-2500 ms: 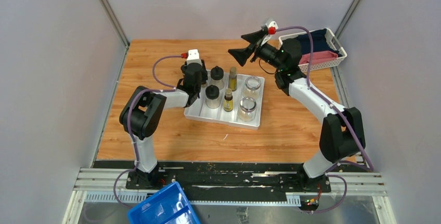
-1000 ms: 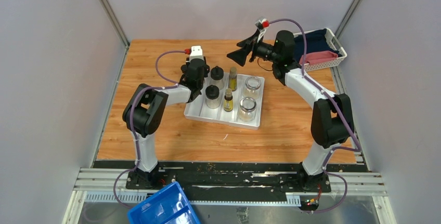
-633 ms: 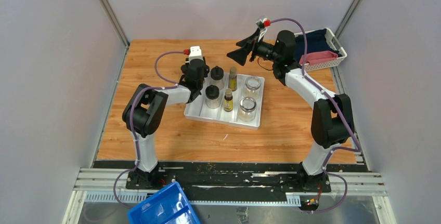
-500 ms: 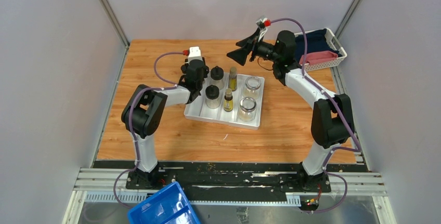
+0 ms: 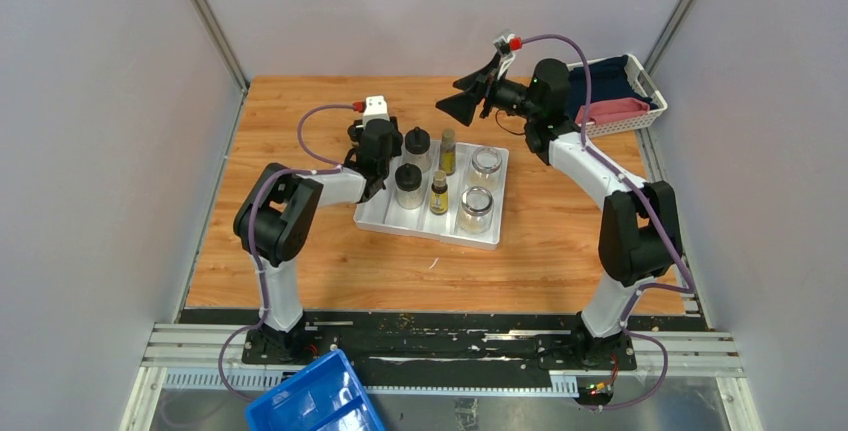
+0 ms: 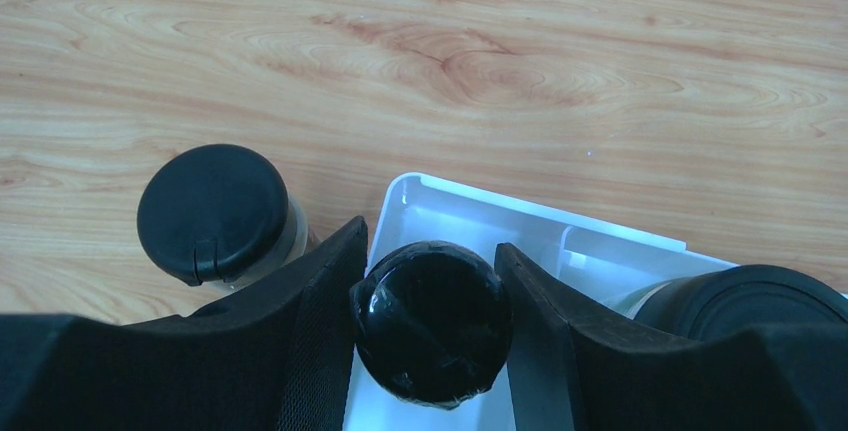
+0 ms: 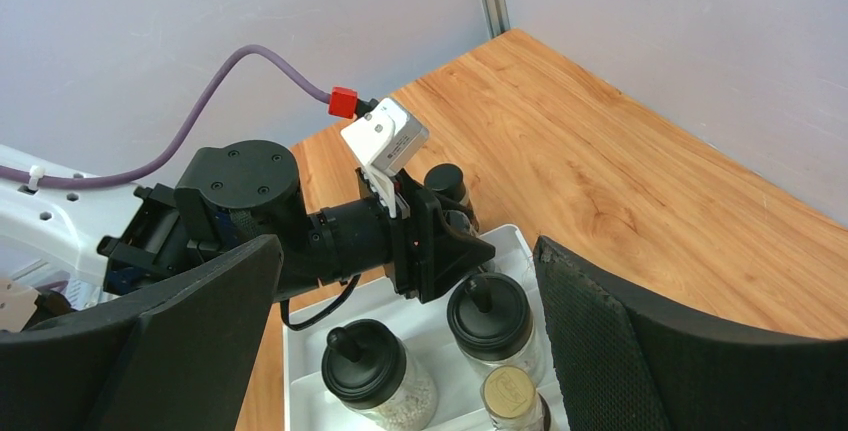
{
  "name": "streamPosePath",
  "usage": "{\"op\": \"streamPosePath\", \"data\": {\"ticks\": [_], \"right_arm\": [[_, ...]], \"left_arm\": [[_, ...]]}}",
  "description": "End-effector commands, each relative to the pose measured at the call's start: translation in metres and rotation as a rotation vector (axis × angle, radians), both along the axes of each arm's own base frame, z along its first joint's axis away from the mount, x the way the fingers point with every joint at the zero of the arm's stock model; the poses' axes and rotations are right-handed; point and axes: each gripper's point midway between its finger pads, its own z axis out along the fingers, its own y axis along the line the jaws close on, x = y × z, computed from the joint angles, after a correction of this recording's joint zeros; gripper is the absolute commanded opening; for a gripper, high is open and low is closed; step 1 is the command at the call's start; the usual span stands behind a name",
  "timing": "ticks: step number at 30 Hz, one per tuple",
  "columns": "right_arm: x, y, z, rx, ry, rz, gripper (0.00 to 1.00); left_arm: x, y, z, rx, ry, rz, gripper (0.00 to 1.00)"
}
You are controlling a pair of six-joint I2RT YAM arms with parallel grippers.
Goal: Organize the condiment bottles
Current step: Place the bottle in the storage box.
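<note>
A white divided tray (image 5: 440, 232) holds two black-lidded jars (image 5: 417, 146) (image 5: 408, 184), two yellow-labelled bottles (image 5: 447, 152) (image 5: 439, 194) and two clear glass jars (image 5: 485, 166) (image 5: 476, 209). My left gripper (image 5: 378, 154) (image 6: 430, 326) is at the tray's back left corner, partly open around a tiny dark shaker (image 6: 432, 319) over the corner compartment. Another black-capped bottle (image 6: 212, 213) stands on the wood just outside the tray. My right gripper (image 5: 468, 93) (image 7: 405, 251) is open and empty, held in the air behind the tray, looking across at my left arm.
A white basket (image 5: 648, 83) with dark blue and pink cloth sits at the back right corner. A blue bin (image 5: 315, 401) is below the table's near edge. Grey walls close in the wooden table on three sides.
The right arm drew back and turned its open gripper a little toward the front between 2.5 s and 1 s ago. The left gripper shifted only slightly at the tray corner.
</note>
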Motion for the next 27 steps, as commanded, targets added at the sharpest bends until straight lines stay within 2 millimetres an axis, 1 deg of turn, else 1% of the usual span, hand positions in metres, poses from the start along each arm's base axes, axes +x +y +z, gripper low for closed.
{"op": "streamPosePath", "data": {"ticks": [1, 8, 17, 20, 21, 24, 25, 27], "right_arm": [[-0.01, -0.007, 0.02, 0.018, -0.048, 0.019, 1.0], [-0.013, -0.007, 0.023, 0.022, -0.053, 0.023, 1.0], [-0.015, -0.007, 0.026, 0.029, -0.059, 0.028, 1.0], [-0.015, -0.007, 0.027, 0.031, -0.061, 0.026, 1.0], [-0.014, -0.007, 0.027, 0.031, -0.064, 0.024, 1.0], [-0.014, -0.007, 0.028, 0.03, -0.068, 0.022, 1.0], [-0.015, -0.007, 0.029, 0.031, -0.07, 0.023, 1.0], [-0.015, -0.008, 0.029, 0.03, -0.07, 0.023, 1.0]], "left_arm": [[-0.006, 0.002, 0.011, -0.01, -0.02, 0.022, 0.56], [-0.006, -0.001, 0.02, -0.011, -0.038, 0.016, 0.57], [0.001, -0.005, 0.041, -0.008, -0.076, 0.003, 0.59], [0.003, -0.007, 0.052, -0.013, -0.097, -0.005, 0.58], [0.003, -0.008, 0.056, -0.014, -0.102, -0.006, 0.6], [0.006, -0.011, 0.07, -0.021, -0.128, -0.02, 0.62], [0.007, -0.013, 0.072, -0.021, -0.132, -0.023, 0.64], [0.008, -0.015, 0.077, -0.025, -0.139, -0.029, 0.65]]}}
